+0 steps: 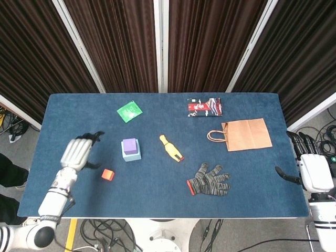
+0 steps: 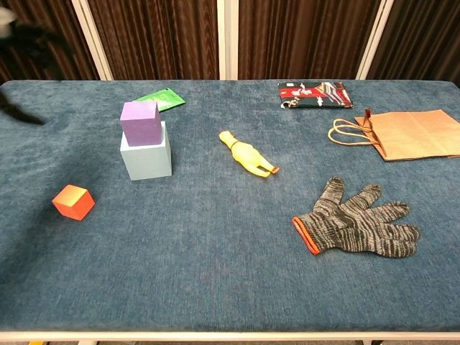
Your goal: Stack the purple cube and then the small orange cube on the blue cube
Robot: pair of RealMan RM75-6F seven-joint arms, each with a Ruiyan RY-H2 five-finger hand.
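The purple cube (image 1: 130, 145) (image 2: 140, 122) stands on top of the light blue cube (image 1: 131, 154) (image 2: 146, 156), left of the table's middle. The small orange cube (image 1: 107, 174) (image 2: 72, 202) lies on the cloth in front and to the left of that stack. My left hand (image 1: 77, 151) hovers to the left of both, blurred, fingers spread and holding nothing; the chest view catches only its dark blurred fingers (image 2: 25, 43) at the top left corner. My right hand (image 1: 310, 165) hangs off the table's right edge, fingers apart and empty.
A yellow rubber chicken (image 1: 170, 148) lies right of the stack, a striped knit glove (image 1: 209, 180) nearer the front. A brown paper bag (image 1: 244, 134), a red printed packet (image 1: 205, 106) and a green packet (image 1: 129, 111) lie toward the back of the blue table (image 1: 157, 205).
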